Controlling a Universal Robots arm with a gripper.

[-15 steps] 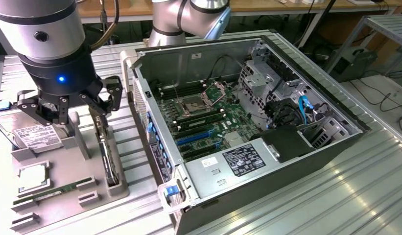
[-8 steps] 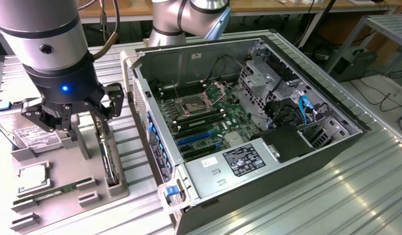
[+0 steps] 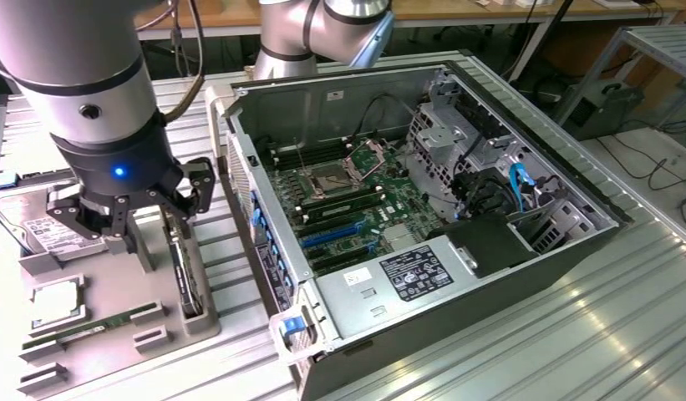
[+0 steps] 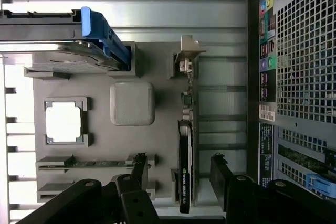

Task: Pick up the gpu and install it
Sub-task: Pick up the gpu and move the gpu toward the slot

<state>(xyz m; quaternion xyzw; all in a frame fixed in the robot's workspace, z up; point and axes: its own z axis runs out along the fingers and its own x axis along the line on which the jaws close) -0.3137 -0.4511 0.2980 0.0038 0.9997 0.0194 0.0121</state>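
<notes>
Fingers point(image 4: 220, 171) wide apart, clear of both gpu point(image 4: 185, 178) edges.

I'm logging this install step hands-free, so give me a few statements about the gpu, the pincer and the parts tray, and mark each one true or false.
1. The gpu stands on edge in the grey tray. True.
2. The pincer is shut on the gpu. False: it is open, with the card between its fingers.
3. The gpu sits in the motherboard. False: it is in the tray, outside the computer case.
4. A memory stick lies in the tray. True.
</notes>
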